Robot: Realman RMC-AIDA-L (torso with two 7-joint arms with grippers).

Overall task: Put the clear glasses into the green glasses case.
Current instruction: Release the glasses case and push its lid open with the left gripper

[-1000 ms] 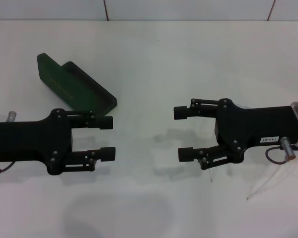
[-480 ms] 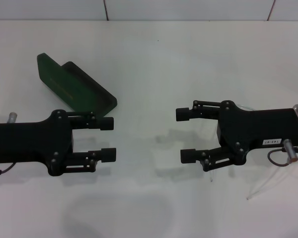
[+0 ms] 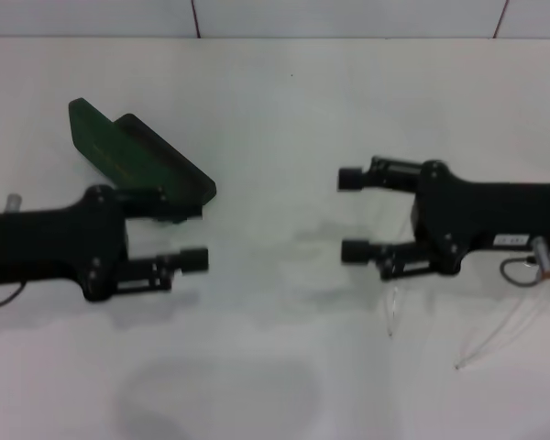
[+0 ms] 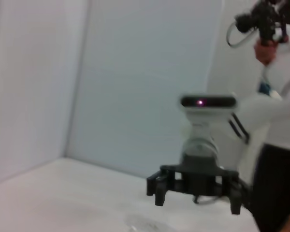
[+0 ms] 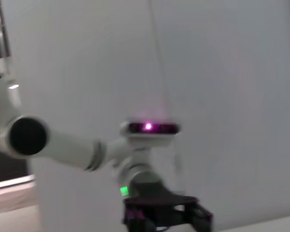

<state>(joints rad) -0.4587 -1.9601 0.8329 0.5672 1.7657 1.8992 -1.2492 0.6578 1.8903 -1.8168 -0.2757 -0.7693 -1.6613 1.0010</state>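
Both grippers have moved back: the left gripper now reaches the case's near end, the right gripper has shifted right. Jaws on both stand wide, holding nothing. Faint clear glasses lie on the white surface, partly under the right arm. Open, the green case lies far left.

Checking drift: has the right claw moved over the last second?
Yes. The right claw has shifted farther back on the table and toward the robot's right, away from the green glasses case, which stayed put.
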